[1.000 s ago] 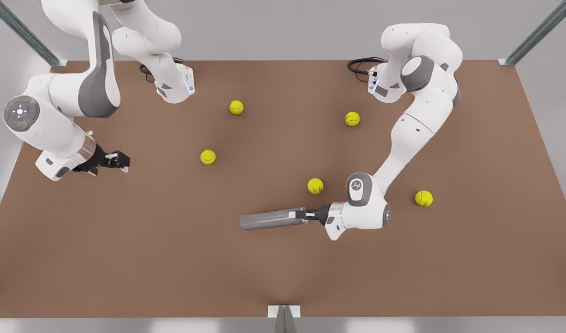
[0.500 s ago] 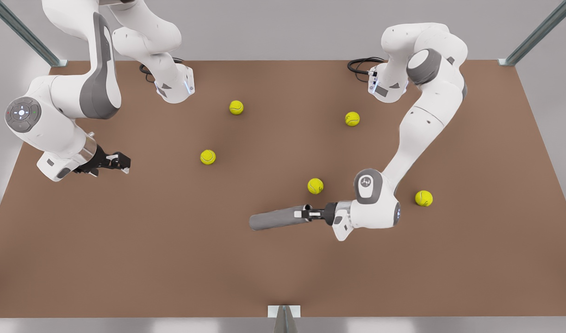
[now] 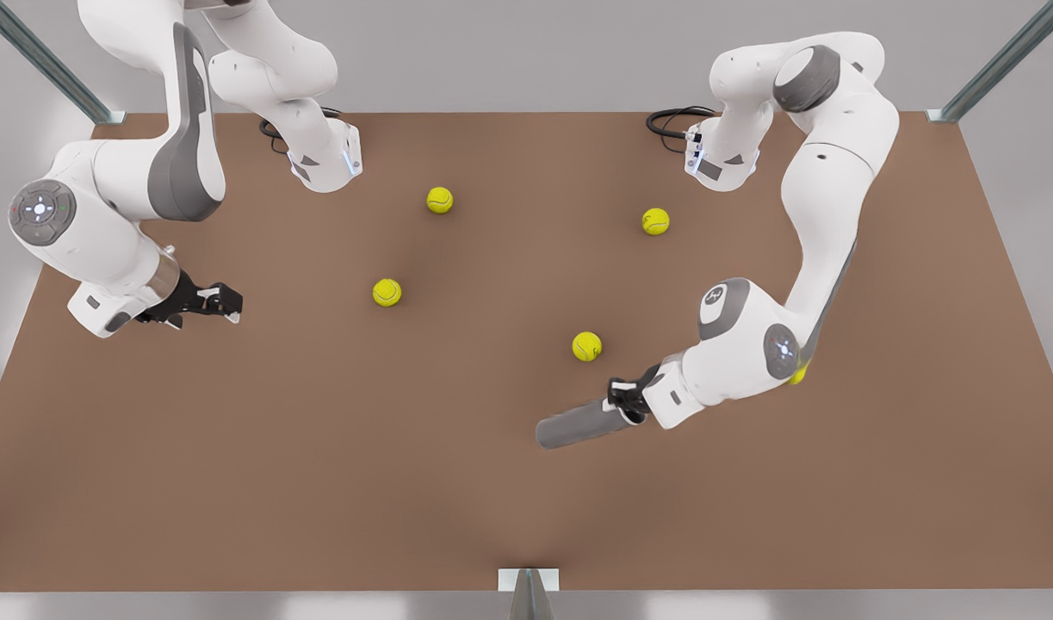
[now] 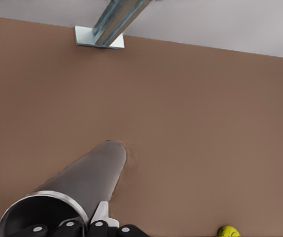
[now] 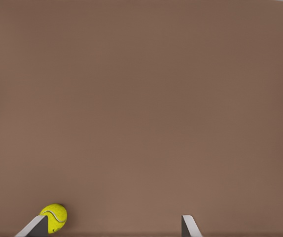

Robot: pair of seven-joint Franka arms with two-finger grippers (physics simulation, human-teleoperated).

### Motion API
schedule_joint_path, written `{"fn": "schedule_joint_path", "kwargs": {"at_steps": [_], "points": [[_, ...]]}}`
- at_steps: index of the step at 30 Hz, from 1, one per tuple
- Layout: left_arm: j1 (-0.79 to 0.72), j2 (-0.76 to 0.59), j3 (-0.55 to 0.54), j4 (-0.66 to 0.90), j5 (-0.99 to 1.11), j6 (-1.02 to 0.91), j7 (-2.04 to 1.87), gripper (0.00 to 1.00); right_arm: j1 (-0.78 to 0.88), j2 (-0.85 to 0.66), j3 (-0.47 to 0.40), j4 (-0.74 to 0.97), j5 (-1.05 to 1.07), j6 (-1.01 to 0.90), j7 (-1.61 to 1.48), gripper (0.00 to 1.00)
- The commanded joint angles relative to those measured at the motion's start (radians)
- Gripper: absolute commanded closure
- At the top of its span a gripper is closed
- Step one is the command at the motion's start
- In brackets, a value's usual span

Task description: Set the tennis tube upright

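The tennis tube (image 3: pixel 578 424), a dark grey cylinder, lies slanted on the brown table (image 3: pixel 319 482), right of centre in the front view. My left gripper (image 3: pixel 627 403) is shut on its open rim end. In the left wrist view the tennis tube (image 4: pixel 82 182) runs away from the left gripper (image 4: pixel 89 219), its far end touching the table while a finger (image 4: pixel 102 215) presses the outside of the lighter rim. My right gripper (image 3: pixel 225 301) waits open at the front view's left, far from the tube. The right gripper (image 5: pixel 113 227) hangs over bare table.
Several yellow-green tennis balls lie scattered: one (image 3: pixel 587 346) just behind the tube, others (image 3: pixel 387 293), (image 3: pixel 440 200), (image 3: pixel 655 221) farther back. One ball (image 5: pixel 53 217) sits beside a right fingertip. A metal bracket (image 3: pixel 529 579) marks the near table edge.
The left arm swung toward the front view's right, dragging the rim end of the tube with it. The tube now looks shorter and more slanted. The right arm stayed still.
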Motion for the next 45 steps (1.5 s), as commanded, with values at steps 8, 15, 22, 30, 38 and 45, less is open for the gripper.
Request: {"fn": "schedule_joint_path", "kwargs": {"at_steps": [8, 15, 22, 30, 38, 45], "points": [[-0.023, -0.064, -0.002, 0.002, 0.391, -0.23, -0.381, 0.79, 0.0, -0.004, 0.0, 0.0, 0.001, 0.0, 0.0, 0.0], [-0.045, -0.067, 0.005, 0.001, 0.475, -0.248, -0.423, 0.79, -0.001, -0.036, -0.005, 0.08, -0.01, -0.105, 0.0, 0.0], [-0.051, -0.044, 0.008, -0.001, 0.49, -0.245, -0.426, 0.77, -0.007, -0.033, -0.006, 0.068, -0.008, -0.115, -0.003, 0.0], [-0.051, -0.033, 0.01, -0.001, 0.506, -0.244, -0.426, 0.14, -0.006, -0.025, -0.006, 0.062, -0.01, -0.109, -0.001, 0.0], [-0.054, -0.063, -0.053, 0.096, 0.496, -0.463, -0.469, 0.0, -0.006, -0.02, -0.006, 0.059, -0.008, -0.106, -0.001, 0.0], [0.099, -0.151, -0.13, 0.276, 0.499, -0.88, -0.124, 0.0, -0.003, -0.02, -0.005, 0.059, -0.01, -0.105, 0.0, 0.0]]}}
